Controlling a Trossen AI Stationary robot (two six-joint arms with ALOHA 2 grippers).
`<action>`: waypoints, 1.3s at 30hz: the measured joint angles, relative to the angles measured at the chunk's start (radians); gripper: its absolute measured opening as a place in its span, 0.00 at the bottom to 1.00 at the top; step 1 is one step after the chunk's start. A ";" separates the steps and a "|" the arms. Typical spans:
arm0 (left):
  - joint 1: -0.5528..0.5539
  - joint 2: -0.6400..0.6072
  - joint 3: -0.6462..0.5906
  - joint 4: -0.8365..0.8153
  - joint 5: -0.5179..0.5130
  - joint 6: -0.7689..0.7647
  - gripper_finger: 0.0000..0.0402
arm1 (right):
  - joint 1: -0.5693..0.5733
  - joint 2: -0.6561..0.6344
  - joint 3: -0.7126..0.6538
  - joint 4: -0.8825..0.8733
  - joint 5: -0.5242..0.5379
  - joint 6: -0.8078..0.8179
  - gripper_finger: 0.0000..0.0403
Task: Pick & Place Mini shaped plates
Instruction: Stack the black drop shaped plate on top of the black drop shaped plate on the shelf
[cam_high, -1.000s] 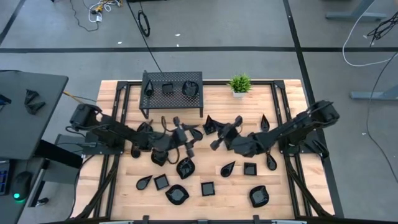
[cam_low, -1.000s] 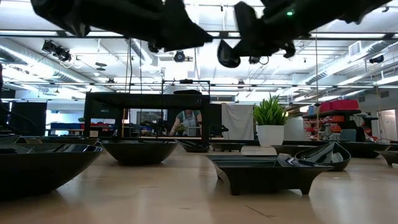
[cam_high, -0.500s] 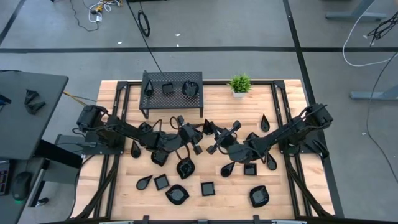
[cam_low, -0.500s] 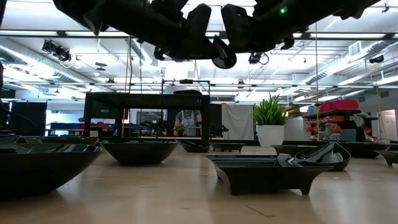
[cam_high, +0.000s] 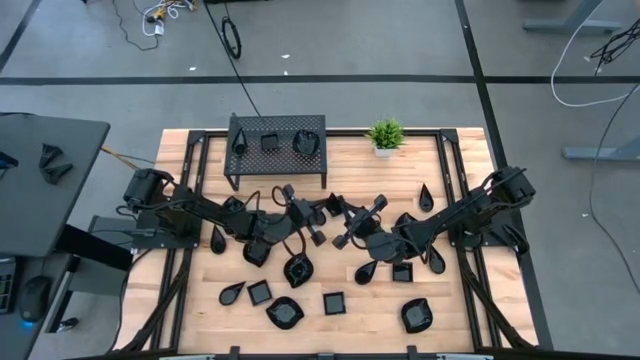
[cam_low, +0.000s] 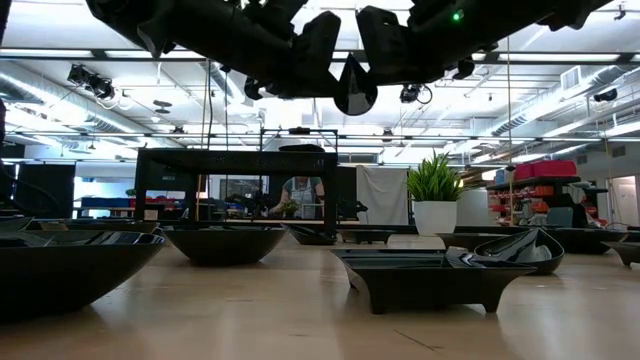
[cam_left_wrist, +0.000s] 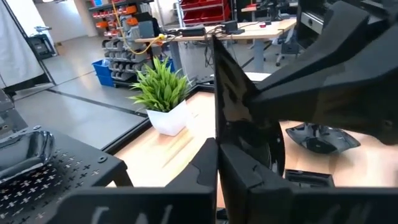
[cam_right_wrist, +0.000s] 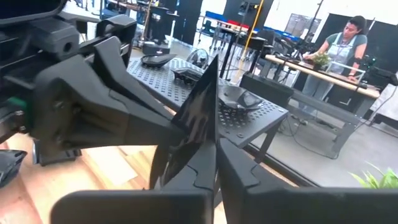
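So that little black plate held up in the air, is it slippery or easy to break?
Probably slippery: the plate looks glossy and shows reflections. Likely stiff: pinched edge-on in the left gripper, it shows no sag. A drop might chip it, since it hangs well above the table, though its material can't be told.

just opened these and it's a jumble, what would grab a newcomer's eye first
The two dark arms meeting in mid-air over the table's middle, the left pincer and right pincer both clamped on one small glossy black plate held on edge. Below them, similar black dishes lie scattered over the pale wooden table, with a small green potted plant at the far edge.
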 joint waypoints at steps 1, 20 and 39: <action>0.000 0.000 0.000 0.001 -0.001 0.000 0.02 | 0.000 0.000 0.000 0.001 -0.003 -0.008 0.06; -0.043 -0.041 0.000 -0.025 -0.098 0.074 0.02 | 0.145 -0.004 0.000 0.417 0.093 -0.728 0.35; 0.199 -0.723 0.000 -1.010 -0.102 -0.221 0.00 | 0.159 -0.004 -0.139 0.426 -0.005 -0.362 0.26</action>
